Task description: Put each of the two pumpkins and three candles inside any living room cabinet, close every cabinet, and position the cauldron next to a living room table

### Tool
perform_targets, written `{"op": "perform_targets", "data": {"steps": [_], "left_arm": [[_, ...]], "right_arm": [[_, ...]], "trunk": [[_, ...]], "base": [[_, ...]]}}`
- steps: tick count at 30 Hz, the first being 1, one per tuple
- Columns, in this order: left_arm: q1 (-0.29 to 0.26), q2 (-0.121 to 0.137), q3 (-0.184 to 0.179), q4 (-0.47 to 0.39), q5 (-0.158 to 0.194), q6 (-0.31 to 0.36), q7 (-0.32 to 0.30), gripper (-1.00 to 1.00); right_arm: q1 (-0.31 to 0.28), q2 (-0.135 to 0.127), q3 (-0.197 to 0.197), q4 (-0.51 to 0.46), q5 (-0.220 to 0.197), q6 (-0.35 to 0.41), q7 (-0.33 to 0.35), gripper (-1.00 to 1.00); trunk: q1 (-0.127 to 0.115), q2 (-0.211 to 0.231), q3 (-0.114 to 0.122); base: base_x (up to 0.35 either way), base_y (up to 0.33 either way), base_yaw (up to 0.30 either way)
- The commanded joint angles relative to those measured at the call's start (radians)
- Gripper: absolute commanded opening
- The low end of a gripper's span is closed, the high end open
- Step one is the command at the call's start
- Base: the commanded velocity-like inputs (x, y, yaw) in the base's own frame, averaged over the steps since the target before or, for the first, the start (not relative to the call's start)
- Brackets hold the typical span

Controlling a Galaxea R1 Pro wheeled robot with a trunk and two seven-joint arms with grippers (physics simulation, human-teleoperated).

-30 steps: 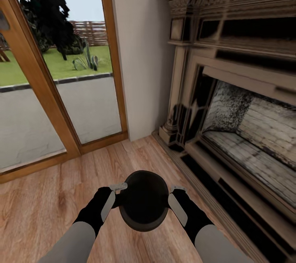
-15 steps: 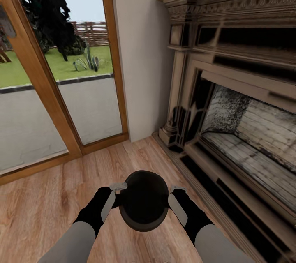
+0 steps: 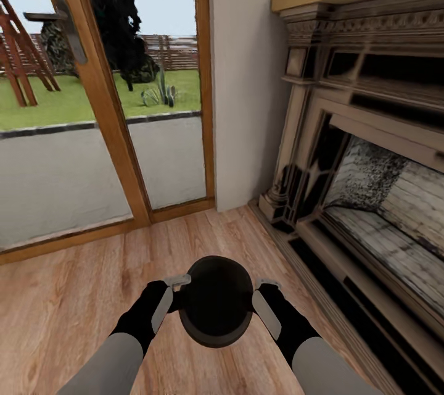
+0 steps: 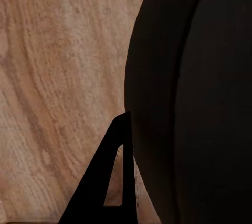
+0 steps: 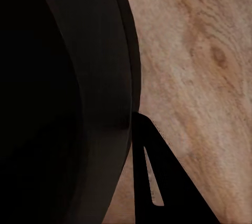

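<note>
- While the robot stood on the wooden floor (image 3: 74, 296) facing a glazed door (image 3: 92, 105) and a carved fireplace (image 3: 370, 154), the cauldron (image 3: 216, 302) was held off the floor, directly between the two grippers and in front of the trunk.
- The left gripper (image 3: 165, 301) pressed against one side of the pot's belly and the right gripper (image 3: 266, 307) against the opposite side; the pot appeared squeezed between the arms.
- Whether each gripper's own jaws were apart or together could not be told: the left wrist view showed one dark finger (image 4: 113, 182) lying along the black wall, and the right wrist view showed one finger (image 5: 149, 176) close against the rim.
- No coffee table was in view; the step in hand was judged to be carrying the pot toward one.
- For sound execution, inward pressure from both arms should be kept equal and the mouth kept level, since a two-sided squeeze on a rounded belly is likely to slip if either arm eases.
- Turning of the base should be slow, with clearance held from the fireplace hearth (image 3: 345, 271) on the right-gripper side.
- Set-down should come with the pot just beside the table, lowering both arms together before parting them.
</note>
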Motion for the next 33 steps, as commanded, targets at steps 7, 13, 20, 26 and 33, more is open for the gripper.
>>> {"op": "perform_targets", "data": {"steps": [7, 13, 20, 26, 33], "left_arm": [[0.0, 0.0, -0.001, 0.002, 0.005, 0.001, 0.001, -1.0], [0.0, 0.0, -0.001, 0.002, 0.005, 0.002, 0.001, -1.0], [0.0, 0.0, 0.0, 0.002, 0.005, 0.001, 0.001, -1.0], [0.0, 0.0, 0.001, 0.002, 0.005, 0.001, 0.001, -1.0], [0.0, 0.0, 0.001, 0.002, 0.005, -0.001, 0.001, -1.0]], "right_arm": [[-0.001, 0.0, 0.008, -0.002, -0.012, -0.009, 0.001, -1.0], [-0.001, 0.0, 0.008, -0.002, -0.012, -0.008, 0.001, -1.0], [-0.001, 0.0, 0.008, -0.002, -0.012, -0.006, 0.001, -1.0], [-0.001, 0.0, 0.008, -0.002, -0.012, -0.006, 0.001, -1.0], [-0.001, 0.0, 0.008, -0.002, -0.01, -0.005, 0.001, -1.0]], "trunk": [[-0.027, 0.049, 0.025], [-0.035, 0.063, 0.034], [-0.035, 0.063, 0.036], [-0.035, 0.063, 0.039], [-0.035, 0.063, 0.041]], "base": [[-0.001, 0.0, 0.282], [0.0, 0.0, 0.282], [0.0, 0.0, 0.282], [-0.029, 0.0, 0.282], [-0.127, 0.0, 0.283]]}}
